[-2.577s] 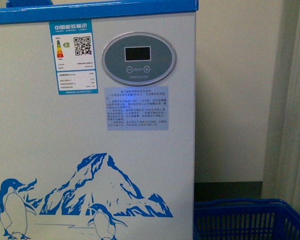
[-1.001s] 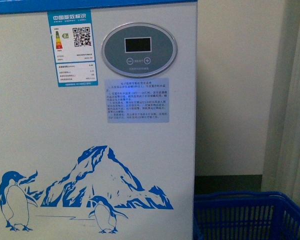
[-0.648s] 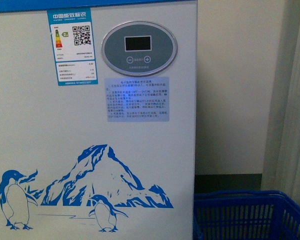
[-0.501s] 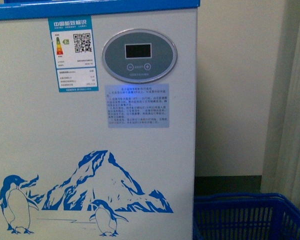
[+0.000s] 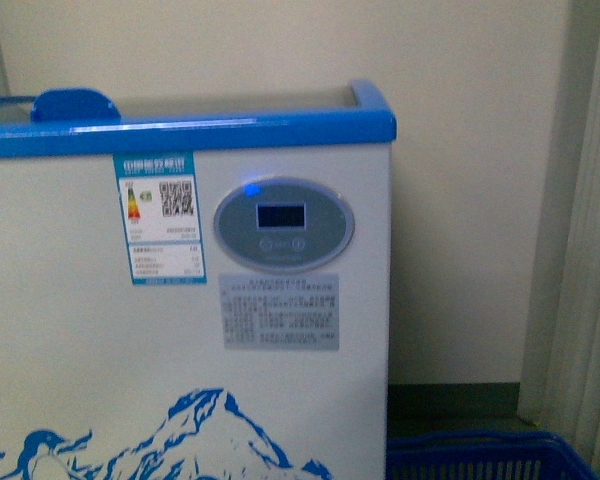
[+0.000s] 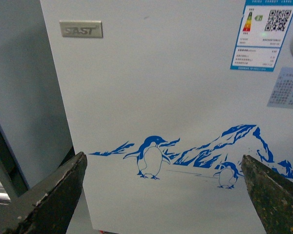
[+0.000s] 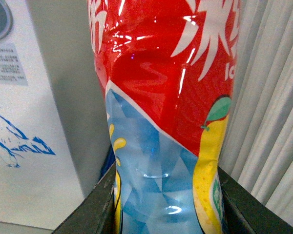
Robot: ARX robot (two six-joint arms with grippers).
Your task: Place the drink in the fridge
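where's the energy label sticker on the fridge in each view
Front view: energy label on the fridge front, under the blue rim, left of the oval control panel.
Left wrist view: energy label above the mountain picture, near the notice sticker.
Right wrist view: not in it; the drink fills most of it.
Shared landmark: the notice sticker, in all three views.

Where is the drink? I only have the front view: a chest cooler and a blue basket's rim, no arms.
Observer: Right wrist view: the right end effector is shut on the drink bottle, red label above, blue below.
Operator: And the other side?
Observer: The left end effector is open and empty, facing the chest cooler's penguin picture.
Operator: Any brand visible?
Observer: A SAST badge on the cooler's front panel.
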